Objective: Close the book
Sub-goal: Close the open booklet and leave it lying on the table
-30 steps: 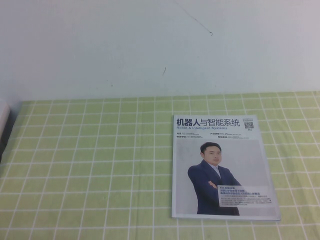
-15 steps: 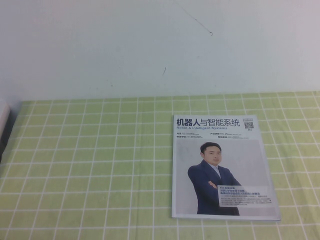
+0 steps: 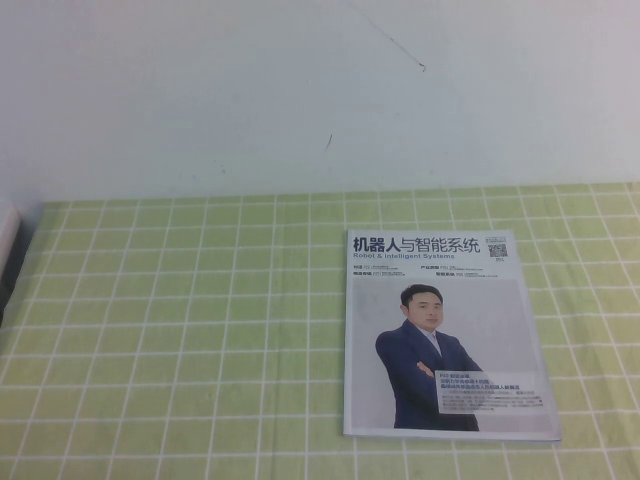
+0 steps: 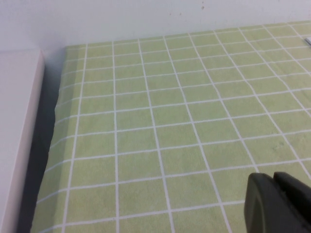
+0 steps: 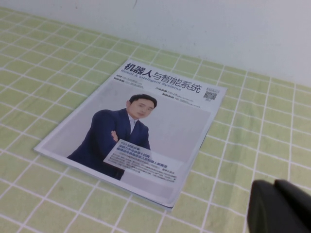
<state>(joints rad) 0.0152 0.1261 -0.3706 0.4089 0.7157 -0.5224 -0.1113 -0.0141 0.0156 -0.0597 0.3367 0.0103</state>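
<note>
- Green checked cloth [image 3: 180, 330], soft and matte with thin white grid lines, covers the table; a plain white wall [image 3: 300, 90] with a few small dark marks fills the upper half of the high view.
- Glossy and thin, the book [image 3: 445, 335] is a rectangular magazine that lies closed and flat, cover up, at the lower right of the high view.
- Bold black title [image 3: 414, 245] reads "机器人与智能系统", with "Robot & Intelligent Systems" in smaller type beneath.
- A small QR code [image 3: 496, 245] sits at the cover's upper right corner.
- A man [image 3: 425, 365] in a dark blue suit, arms crossed, fills the cover; the white caption box across him is too small to read.
- Dark and rounded, the left gripper [image 4: 275, 187] hangs over bare cloth near a smooth white slab [image 4: 17, 136], fingers pressed together on nothing.
- The right gripper [image 5: 275, 191] hangs over the cloth near one corner of the book, apart from it, fingers likewise clenched and empty.
</note>
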